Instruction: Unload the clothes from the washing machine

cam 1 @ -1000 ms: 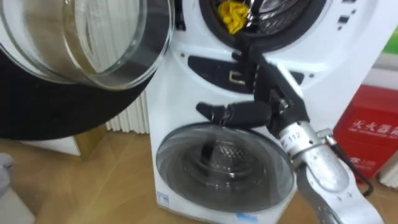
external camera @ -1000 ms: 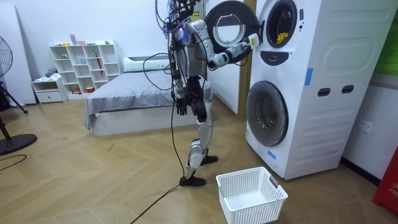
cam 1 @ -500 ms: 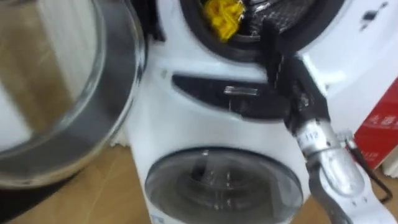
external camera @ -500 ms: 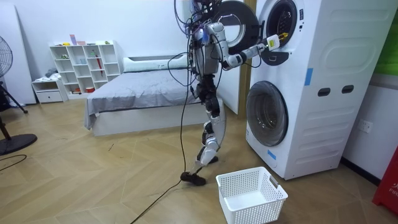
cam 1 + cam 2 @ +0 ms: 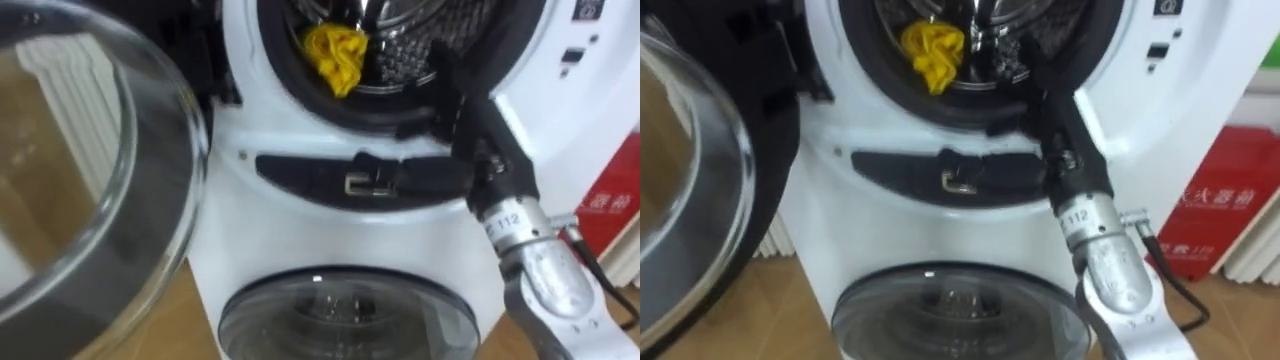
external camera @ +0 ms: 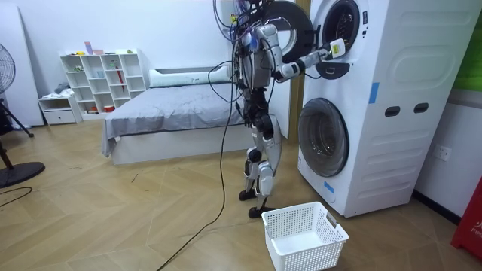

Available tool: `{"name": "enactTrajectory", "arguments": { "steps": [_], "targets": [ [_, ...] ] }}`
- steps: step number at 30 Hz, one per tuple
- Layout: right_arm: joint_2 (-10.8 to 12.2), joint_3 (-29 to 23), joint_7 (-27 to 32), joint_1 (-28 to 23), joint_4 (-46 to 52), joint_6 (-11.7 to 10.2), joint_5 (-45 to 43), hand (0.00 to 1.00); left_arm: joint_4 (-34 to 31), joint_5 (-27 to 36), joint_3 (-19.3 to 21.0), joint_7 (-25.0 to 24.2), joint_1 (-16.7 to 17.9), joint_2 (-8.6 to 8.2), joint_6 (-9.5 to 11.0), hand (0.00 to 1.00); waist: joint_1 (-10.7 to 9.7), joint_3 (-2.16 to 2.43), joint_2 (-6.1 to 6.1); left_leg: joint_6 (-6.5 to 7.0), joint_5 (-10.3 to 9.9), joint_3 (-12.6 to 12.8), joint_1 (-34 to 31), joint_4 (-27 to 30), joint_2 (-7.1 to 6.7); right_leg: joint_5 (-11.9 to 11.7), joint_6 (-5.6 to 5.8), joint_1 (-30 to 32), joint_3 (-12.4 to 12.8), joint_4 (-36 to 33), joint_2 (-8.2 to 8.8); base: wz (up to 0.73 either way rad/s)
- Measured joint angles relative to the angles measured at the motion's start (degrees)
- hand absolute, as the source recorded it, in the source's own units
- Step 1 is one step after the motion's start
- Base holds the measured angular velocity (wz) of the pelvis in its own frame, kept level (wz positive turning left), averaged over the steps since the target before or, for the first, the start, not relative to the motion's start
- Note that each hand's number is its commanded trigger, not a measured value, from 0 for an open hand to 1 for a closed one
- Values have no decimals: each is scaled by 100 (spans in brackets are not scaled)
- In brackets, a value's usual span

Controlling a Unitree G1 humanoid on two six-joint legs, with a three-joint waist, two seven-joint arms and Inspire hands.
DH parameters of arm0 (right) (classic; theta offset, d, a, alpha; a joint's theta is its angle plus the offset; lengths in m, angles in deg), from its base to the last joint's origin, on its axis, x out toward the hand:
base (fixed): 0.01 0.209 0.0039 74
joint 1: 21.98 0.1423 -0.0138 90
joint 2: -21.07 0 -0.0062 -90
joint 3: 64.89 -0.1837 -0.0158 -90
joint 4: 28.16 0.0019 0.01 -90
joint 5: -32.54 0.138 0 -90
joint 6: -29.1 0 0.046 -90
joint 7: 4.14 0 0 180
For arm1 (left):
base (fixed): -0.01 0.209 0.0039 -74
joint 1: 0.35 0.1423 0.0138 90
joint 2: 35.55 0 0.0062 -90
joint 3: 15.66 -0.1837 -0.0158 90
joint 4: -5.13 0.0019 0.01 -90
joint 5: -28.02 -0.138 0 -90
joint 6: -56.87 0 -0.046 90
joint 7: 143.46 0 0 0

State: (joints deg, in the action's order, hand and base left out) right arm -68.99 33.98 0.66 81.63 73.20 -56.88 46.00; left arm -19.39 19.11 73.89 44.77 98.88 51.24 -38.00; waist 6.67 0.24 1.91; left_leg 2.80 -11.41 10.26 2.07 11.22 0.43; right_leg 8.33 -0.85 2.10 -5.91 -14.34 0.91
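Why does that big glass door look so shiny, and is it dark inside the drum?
Left eye view: the open glass door carries pale glare along its rim; the drum is lit inside, the yellow cloth bright. Room view: even light.

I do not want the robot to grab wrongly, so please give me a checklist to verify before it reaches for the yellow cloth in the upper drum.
1. Upper door open: ok, it stands wide open at the left.
2. Yellow cloth in sight inside the drum: ok.
3. Right hand on the cloth: not ok. It is at the opening's lower rim, right of the cloth and apart from it.
4. More clothes deeper in the drum: cannot tell.
5. White basket ready: ok, on the floor before the lower machine.
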Motion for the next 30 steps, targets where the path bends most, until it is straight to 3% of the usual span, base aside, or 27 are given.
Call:
{"name": "enactTrajectory", "arguments": {
  "steps": [3,6,8,10,13,21,27,30],
  "targets": [
    [-22,8,-56,48,205,170,208,0,14,-125,17,-2,99,-8,-6,0,43,2,76,-66,30,44,-46,-3,60,-45,-75,39,38,80,-52,-8],
    [-27,23,-144,425,473,176,376,0,-14,-321,22,2,73,-54,5,0,46,4,131,-111,55,34,-48,-40,81,-81,-134,-8,13,210,-110,4],
    [-31,23,-212,783,681,130,521,0,-23,-358,21,1,44,-65,12,0,44,7,174,-135,59,-12,-45,-51,91,-102,-167,-85,-52,321,-136,17],
    [-30,55,-278,1052,953,-61,742,0,-52,-427,22,2,27,-66,12,0,42,20,206,-167,42,-156,-24,-51,102,-111,-183,-234,-167,481,-158,29],
    [-27,124,-348,1157,1058,-202,897,0,-136,-426,21,12,27,-86,16,0,78,10,233,-195,22,-269,59,-75,114,-110,-181,-389,-239,565,-176,20],
    [26,169,-788,1251,1085,-198,1468,0,-157,-550,27,-20,66,-123,-11,0,199,-52,142,-205,11,-297,53,-162,153,-110,-181,-393,-298,567,-183,1],
    [28,169,-862,1392,1185,-204,2029,0,-134,-548,34,-22,126,-146,22,0,318,-38,134,-218,7,-297,92,-150,181,-110,-181,-407,-299,567,-206,1],
    [27,178,-819,1393,1189,-212,1906,0,-169,-561,42,-22,147,-167,10,0,317,-38,134,-218,7,-321,74,-151,177,-110,-181,-408,-364,569,-198,4]
  ]
}}
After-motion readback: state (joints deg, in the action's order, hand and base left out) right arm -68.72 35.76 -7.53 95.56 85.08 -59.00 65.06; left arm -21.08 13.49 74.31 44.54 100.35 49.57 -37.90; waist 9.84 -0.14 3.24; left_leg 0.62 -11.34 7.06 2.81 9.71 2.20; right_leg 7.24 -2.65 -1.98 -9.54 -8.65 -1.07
